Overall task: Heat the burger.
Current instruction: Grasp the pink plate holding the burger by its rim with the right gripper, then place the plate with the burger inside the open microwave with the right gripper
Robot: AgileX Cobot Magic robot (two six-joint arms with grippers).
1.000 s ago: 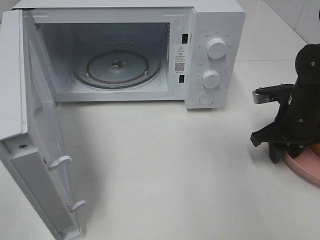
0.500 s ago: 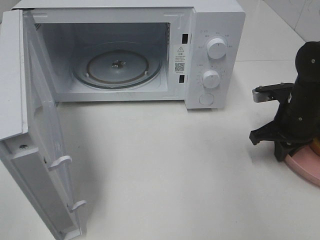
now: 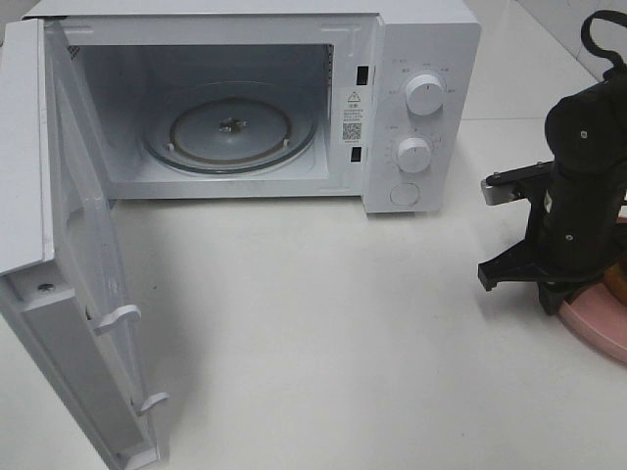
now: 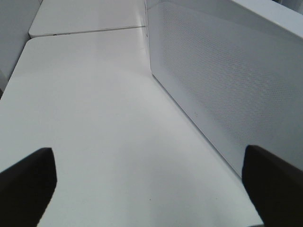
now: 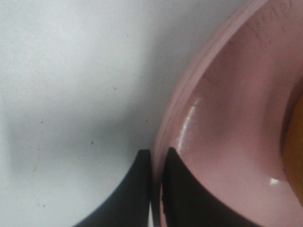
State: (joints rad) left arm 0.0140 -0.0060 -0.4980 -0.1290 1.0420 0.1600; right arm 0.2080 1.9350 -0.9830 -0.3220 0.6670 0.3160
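We see the right gripper [image 5: 156, 153] pinching the left rim of the pink plate [image 5: 227, 142]. The burger [image 5: 296, 142] sits on that plate, just right of the gripper. The left gripper [image 4: 147, 158] is spread wide.

Open microwave [image 3: 421, 59], pink plate [image 3: 594, 329]

The microwave [image 3: 421, 59] bears a warning-triangle label [image 3: 352, 116] with a QR code; its text and the dial [image 3: 425, 94] markings are illegible.

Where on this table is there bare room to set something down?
The wide table stretch between the open door, the microwave front and the right gripper is bare. The right edge is crowded: gripper pinching the pink plate.
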